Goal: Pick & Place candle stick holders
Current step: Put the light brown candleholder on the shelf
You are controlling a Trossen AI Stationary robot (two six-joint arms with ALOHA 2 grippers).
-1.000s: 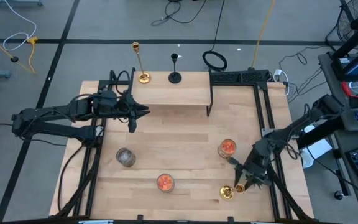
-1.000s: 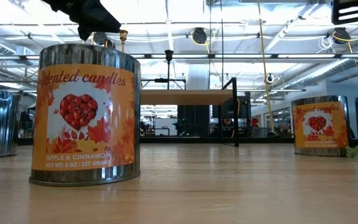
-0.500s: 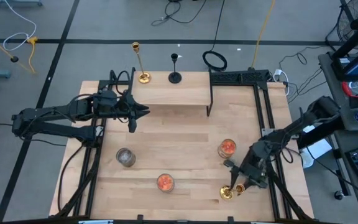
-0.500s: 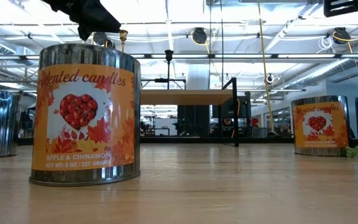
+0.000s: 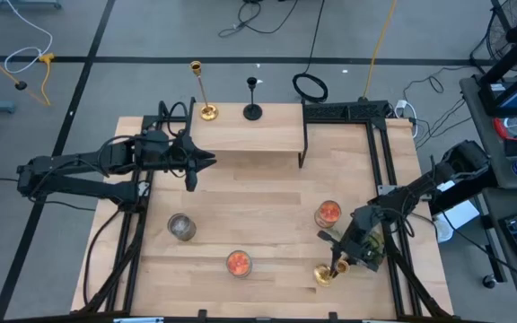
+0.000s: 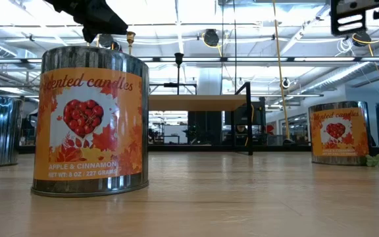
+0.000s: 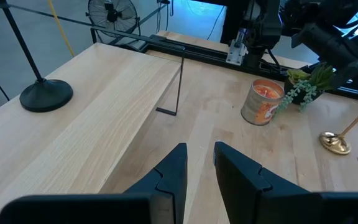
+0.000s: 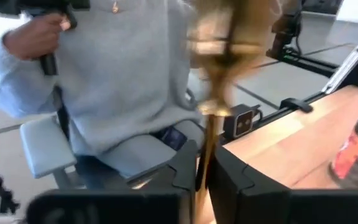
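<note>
Wooden surface, near right corner: right gripper fingers clamped on gold holder, stem running straight out between them, base by edge. Left gripper idle, fingers narrowly parted.

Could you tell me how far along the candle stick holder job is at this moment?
Not done yet: one gold holder and the black holder stand on the raised shelf. In hand: the right end effector is shut on the second gold holder near the table's front right. Left: carrying it to the shelf. The left end effector waits by the shelf.
</note>
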